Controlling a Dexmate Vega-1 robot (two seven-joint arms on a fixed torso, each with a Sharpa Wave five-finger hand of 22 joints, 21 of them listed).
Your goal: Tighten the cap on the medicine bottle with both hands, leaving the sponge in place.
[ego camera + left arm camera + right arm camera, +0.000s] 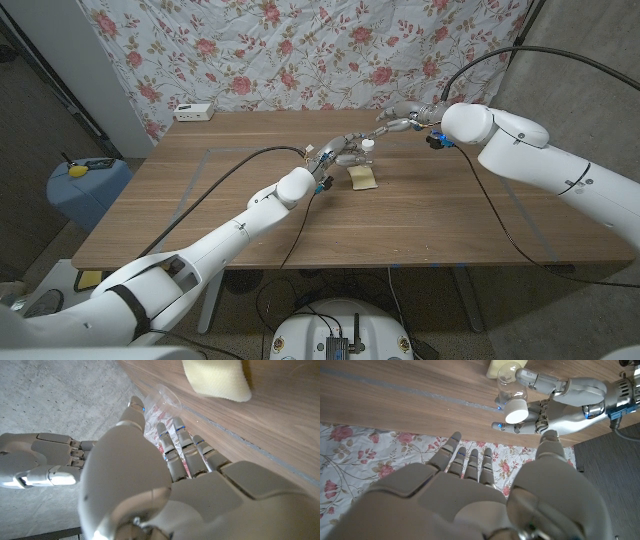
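Table [420,225]: wide wooden top under both arms.
Left hand [341,152]: near the table's centre, fingers wrapped around the medicine bottle [511,391], grasping it.
Right hand [404,120]: at about 2 o'clock from the bottle, just apart from it, fingers spread, released and holding nothing.
Sponge [364,178]: pale yellow, flat on the table at 6 o'clock of the bottle, just beside it.
Cap [516,410]: white, sitting on the clear bottle's neck.
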